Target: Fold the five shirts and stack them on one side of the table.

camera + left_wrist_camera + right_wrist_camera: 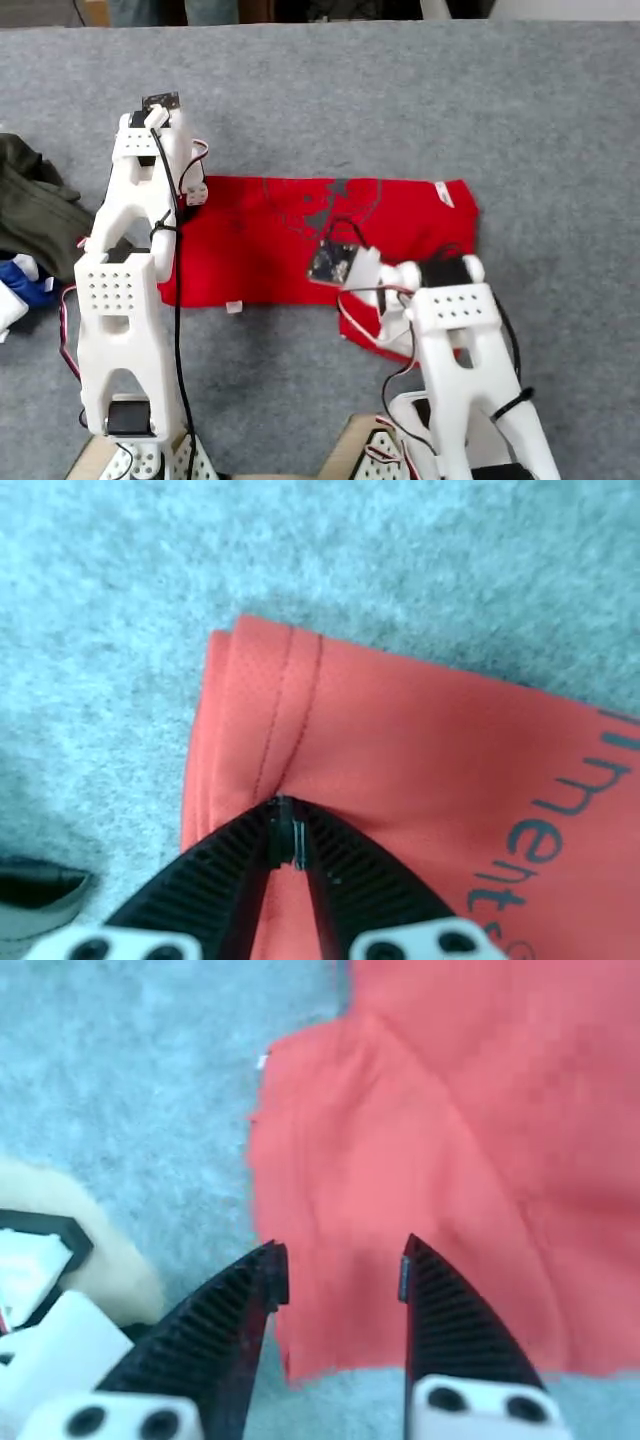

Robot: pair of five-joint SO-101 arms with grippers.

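Pinching the left hem [268, 715] of the red shirt [250, 245], spread across the counter [420, 110], with left fingers [215, 875] clamped on the cloth, probably to carry that end over in a fold. Hovering with right fingers [225, 1325] apart above the near flap [335, 1210], seemingly ready to tuck it.

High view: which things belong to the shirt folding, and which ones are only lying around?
Job: red shirt; heap of other garments; left gripper, shut on the red shirt; right gripper, open over it.
Lying about: tan board by the arm bases; grey table cover.
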